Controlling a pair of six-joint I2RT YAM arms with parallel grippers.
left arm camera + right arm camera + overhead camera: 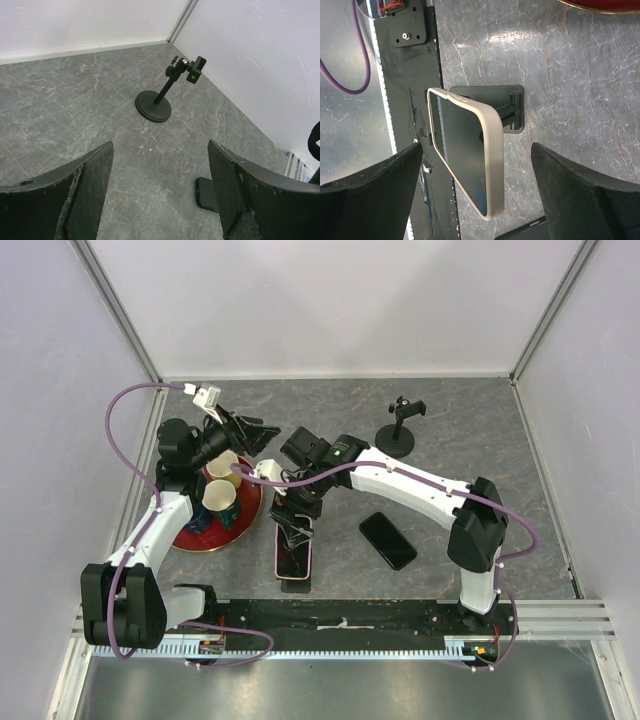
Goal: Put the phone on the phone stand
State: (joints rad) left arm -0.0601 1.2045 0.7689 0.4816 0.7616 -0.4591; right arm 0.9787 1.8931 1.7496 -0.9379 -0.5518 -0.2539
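Note:
A phone in a beige case (pixel 465 155) leans tilted on a small black phone stand (pixel 512 112) near the table's front edge. It also shows in the top view (pixel 293 560). My right gripper (pixel 477 175) is open, a finger on each side of this phone, touching neither edge; in the top view the right gripper (pixel 290 523) hovers just above it. A bare black phone (pixel 388 540) lies flat to the right. My left gripper (pixel 258 435) is open and empty, held above the table and facing a black clamp stand (pixel 161 95).
A red plate (pixel 190 537) holding mugs sits left of the cased phone, under the left arm. The clamp stand (pixel 400 430) stands at the back right. The black phone's corner (pixel 206 192) shows behind my left gripper's right finger. A black rail (pixel 340 615) runs along the front.

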